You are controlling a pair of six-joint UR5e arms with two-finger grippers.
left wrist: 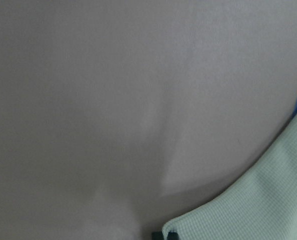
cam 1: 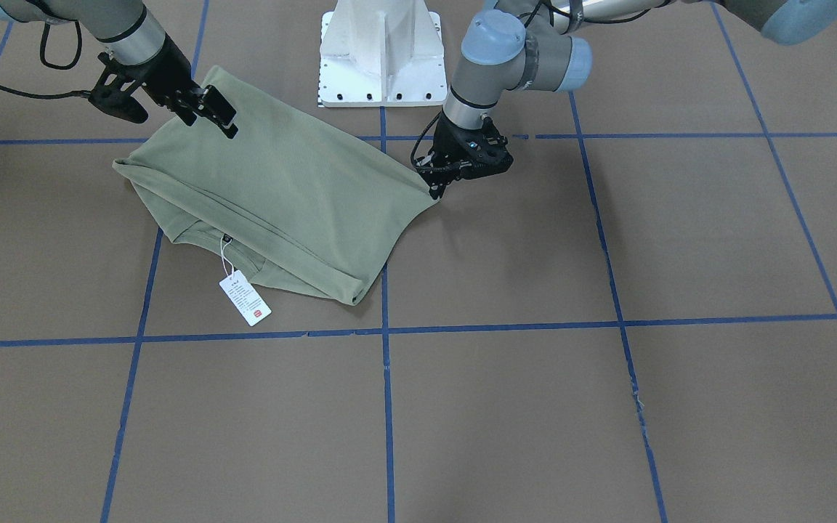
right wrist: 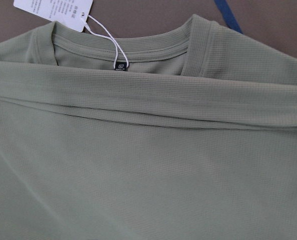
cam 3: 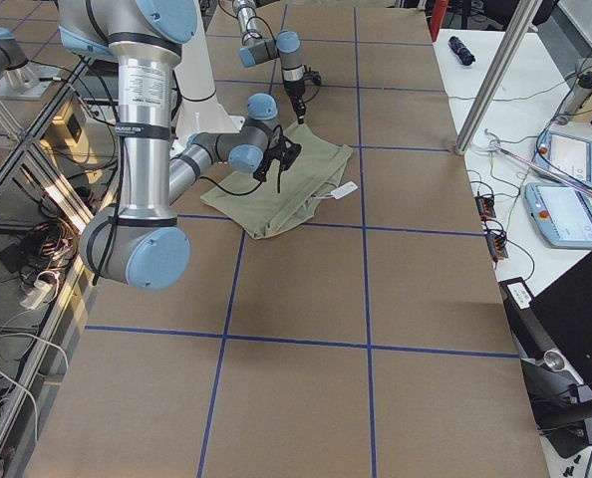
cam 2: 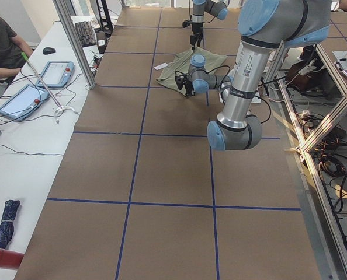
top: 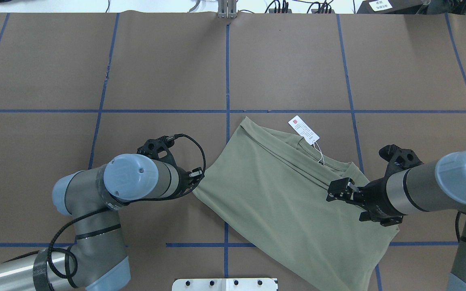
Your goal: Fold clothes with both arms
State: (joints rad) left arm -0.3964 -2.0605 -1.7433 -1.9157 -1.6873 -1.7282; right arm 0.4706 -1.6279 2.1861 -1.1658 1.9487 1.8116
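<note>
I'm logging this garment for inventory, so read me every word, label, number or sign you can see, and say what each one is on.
Nothing can be quoted.
Hang tag: lines of black print and a red mark, too small to read.
Black neck label inside the shirt collar: white mark, blurred.
Right arm: vertical lettering, too small to read.

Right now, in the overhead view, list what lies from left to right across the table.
Left arm's black two-finger gripper → sage-green knit long-sleeve shirt → right arm's black two-finger gripper, over the shirt's right part.
</note>
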